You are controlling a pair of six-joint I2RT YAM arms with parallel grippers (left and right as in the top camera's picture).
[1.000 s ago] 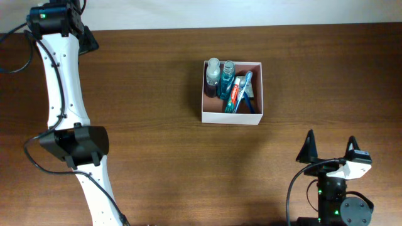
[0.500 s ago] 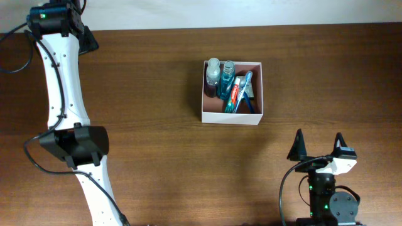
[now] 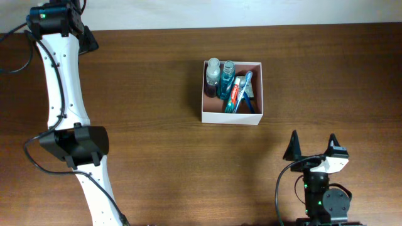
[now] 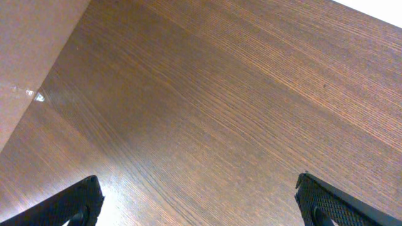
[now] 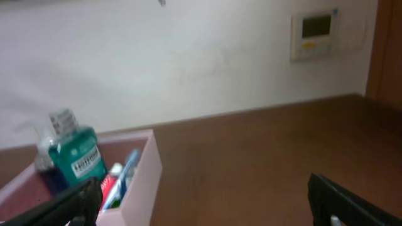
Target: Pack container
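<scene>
Right gripper (image 3: pixel 313 143) has slid left, well apart from the filled container (image 3: pixel 230 117) at mid-tabletop (image 3: pixel 157 94); like the left gripper (image 4: pixel 198 204), its fingers gape empty, so it should retreat clear of the walls.

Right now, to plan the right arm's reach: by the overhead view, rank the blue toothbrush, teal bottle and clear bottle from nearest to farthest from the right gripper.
From the right gripper:
1. blue toothbrush, right side of the container.
2. teal bottle, far middle.
3. clear bottle, far left corner.
</scene>
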